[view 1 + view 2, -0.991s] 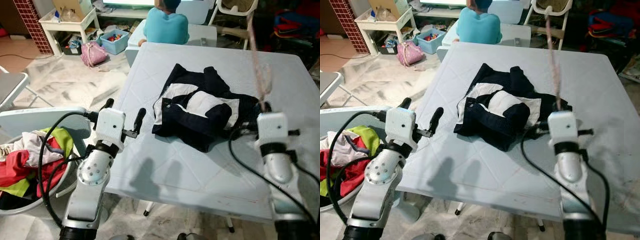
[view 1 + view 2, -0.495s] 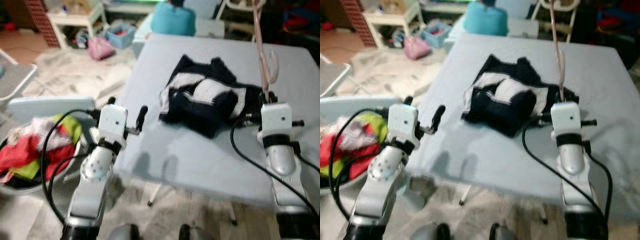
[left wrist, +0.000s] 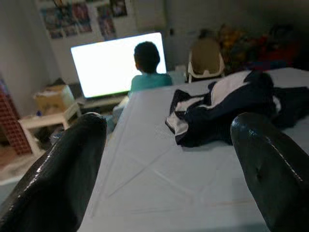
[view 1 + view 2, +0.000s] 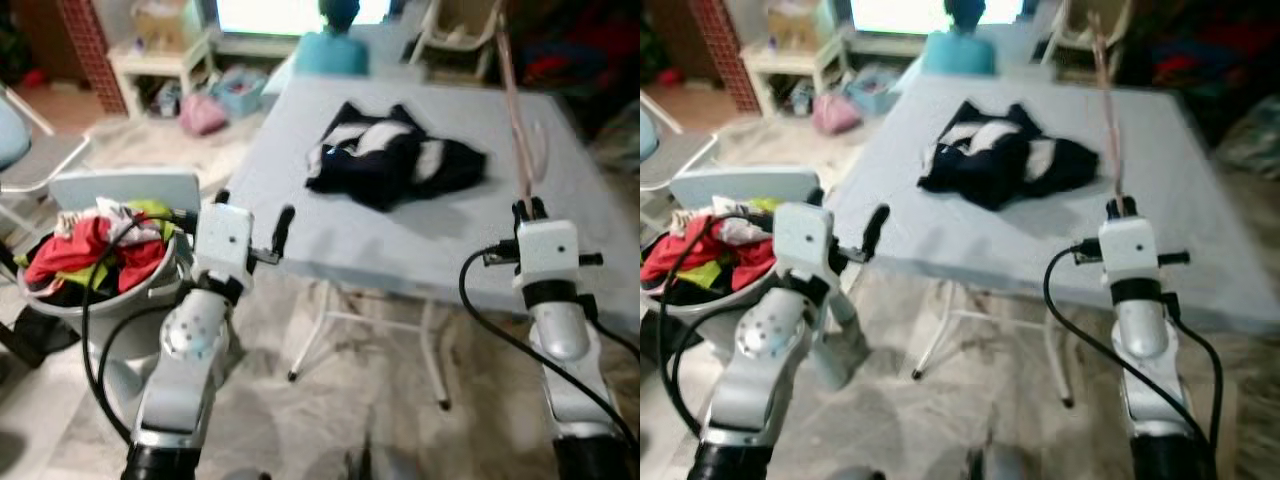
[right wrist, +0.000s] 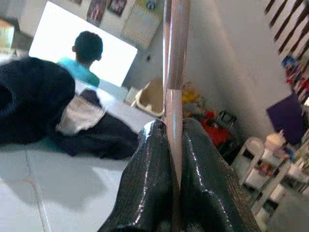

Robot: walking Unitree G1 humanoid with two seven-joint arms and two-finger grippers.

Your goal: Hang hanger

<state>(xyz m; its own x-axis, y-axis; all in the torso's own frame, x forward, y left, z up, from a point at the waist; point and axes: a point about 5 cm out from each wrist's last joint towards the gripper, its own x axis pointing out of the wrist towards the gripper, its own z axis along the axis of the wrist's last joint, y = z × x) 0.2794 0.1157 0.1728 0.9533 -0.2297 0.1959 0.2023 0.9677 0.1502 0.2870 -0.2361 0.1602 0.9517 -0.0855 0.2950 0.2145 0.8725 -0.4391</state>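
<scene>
A thin pink hanger (image 4: 519, 110) stands upright from my right gripper (image 4: 529, 208), which is shut on its lower end; in the right wrist view the pink rod (image 5: 174, 72) rises from between the pressed black fingers (image 5: 147, 179). A dark navy and white garment (image 4: 390, 157) lies crumpled on the pale blue table (image 4: 320, 225). My left gripper (image 4: 253, 218) is open and holds nothing, level with the table's near left edge; the left wrist view looks between its fingers (image 3: 67, 174) across the table to the garment (image 3: 227, 108).
A laundry basket (image 4: 95, 270) of coloured clothes sits on a pale blue chair at my left. A person in a teal shirt (image 4: 332, 48) sits beyond the table facing a bright screen (image 3: 116, 63). A white shelf unit (image 4: 160, 60) with clutter stands far left.
The whole view has pulled back from the table: it now looks farther off and its legs and the floor show. Both grippers have moved back with the view, the right still holding the hanger.
</scene>
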